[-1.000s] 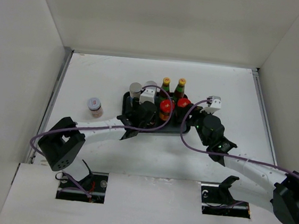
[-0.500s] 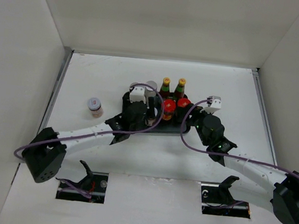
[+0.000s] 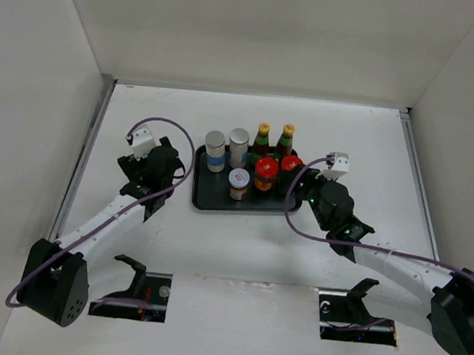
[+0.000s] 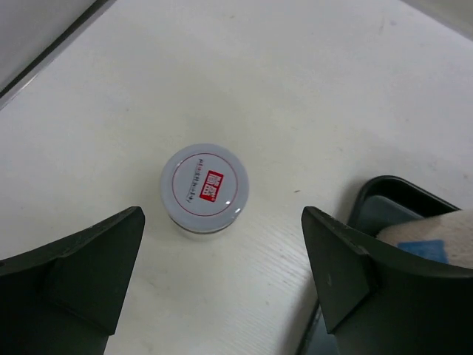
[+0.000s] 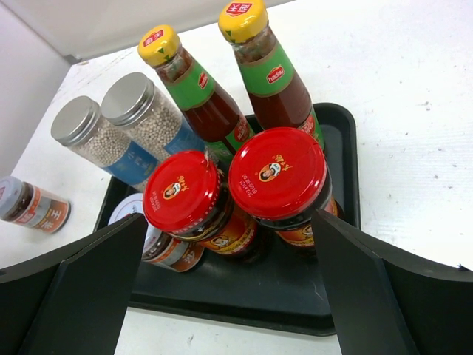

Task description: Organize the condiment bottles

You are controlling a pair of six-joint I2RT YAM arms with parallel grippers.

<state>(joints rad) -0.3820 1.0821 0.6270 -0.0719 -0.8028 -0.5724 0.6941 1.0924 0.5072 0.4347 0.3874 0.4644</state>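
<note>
We see left end effector [image 4: 222,222] wide open, empty, over a jar [image 4: 205,187] (alone, near left edge of table [image 4: 295,89]) | right end effector [image 5: 230,216] open, empty, facing tray [image 5: 341,148].

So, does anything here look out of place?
One small white-lidded jar stands alone on the white table, outside the flat black tray holding the other seven containers. Nothing looks spilled or tipped.

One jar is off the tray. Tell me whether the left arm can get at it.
Probably yes. The left gripper hangs open right over the jar, which stands upright between its fingers with nothing touching it. The tray lies off to one side.
</note>
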